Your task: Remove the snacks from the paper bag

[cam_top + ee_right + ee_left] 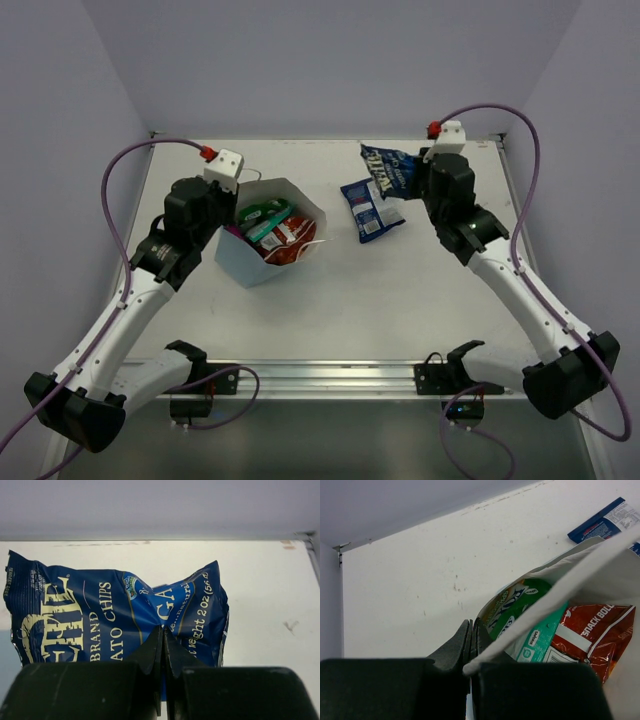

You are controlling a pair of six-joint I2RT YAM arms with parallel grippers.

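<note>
The light blue paper bag (262, 262) lies open in the left middle of the table. A green packet (262, 213), a teal packet (273, 227) and a red-white packet (290, 240) show inside it. My left gripper (232, 207) is shut on the bag's white rim (560, 577). The left wrist view shows the green (512, 607), teal (540, 637) and red-white (597, 630) packets. My right gripper (417, 182) is shut on a dark blue chips packet (100, 615) near the back wall. A second dark blue packet (371, 207) lies on the table beside it.
The white table (400, 300) has purple walls close on three sides. A metal rail (330, 375) with black clamps runs along the near edge. Purple cables loop over both arms.
</note>
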